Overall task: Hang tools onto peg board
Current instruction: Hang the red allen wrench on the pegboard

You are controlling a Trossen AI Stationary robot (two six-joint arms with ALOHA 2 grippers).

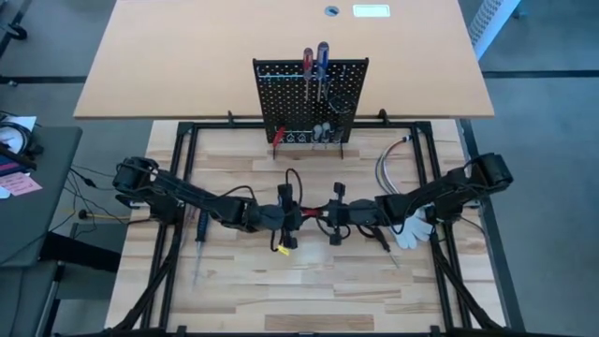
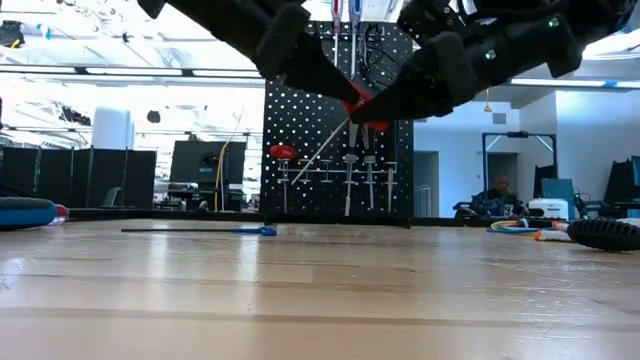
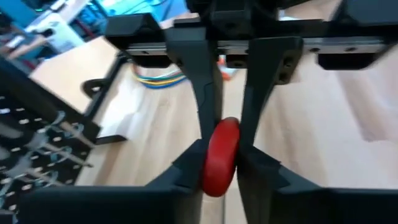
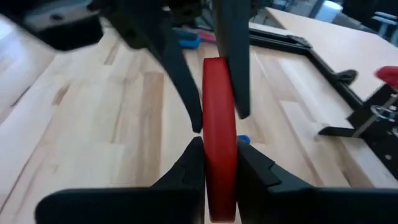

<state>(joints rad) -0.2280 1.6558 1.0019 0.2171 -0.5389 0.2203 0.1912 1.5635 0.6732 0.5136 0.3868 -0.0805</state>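
**Two grippers share one red T-handled hex key at table centre**

Both arms meet mid-table, at six o'clock from the peg board (image 1: 311, 101). The left gripper (image 3: 221, 163) pinches the red T-handled hex key by its handle, and the right gripper (image 4: 220, 163) pinches the same handle from the opposite side.

The risk, I judge: if either releases late or both pull, the tool could twist, slip or drop.

The shaft shows only as a thin line in the low view; its tip and the board's free hooks are hard to make out.
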